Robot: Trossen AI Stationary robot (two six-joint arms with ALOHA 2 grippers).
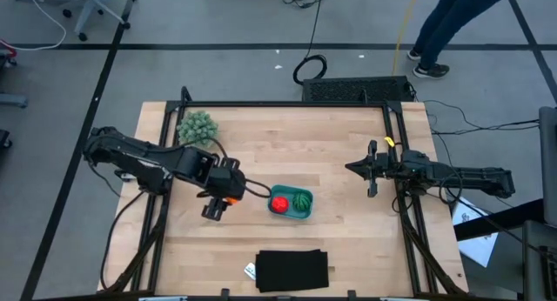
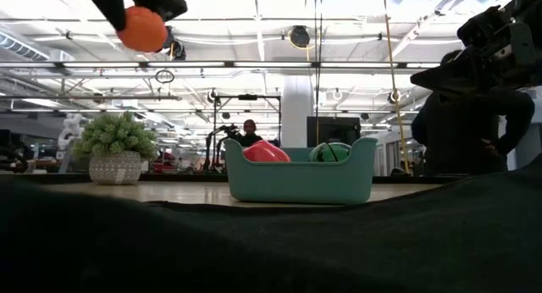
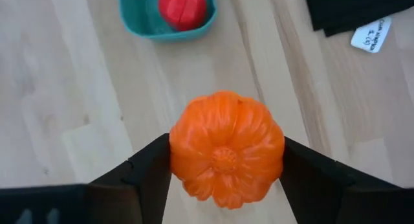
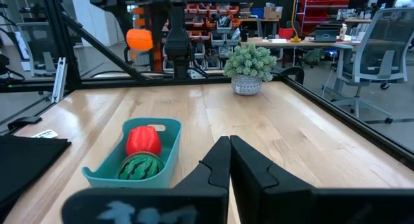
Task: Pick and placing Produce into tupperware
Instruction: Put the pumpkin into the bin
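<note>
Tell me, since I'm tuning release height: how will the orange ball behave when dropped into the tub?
The orange ball looks round and ribbed, so it may roll or bounce. The left pincer holds it undented, suggesting stiffness. The tub walls should probably contain it.

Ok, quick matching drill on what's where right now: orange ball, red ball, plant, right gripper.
Things:
1. orange ball
2. red ball
3. plant
4. right gripper

States:
A. in the teal tub beside the striped green ball
B. shut, empty, off to the table's right side
C. held in the left gripper, above the table
D. standing at the table's far left corner

Pairs: 1-C, 2-A, 3-D, 4-B
</note>
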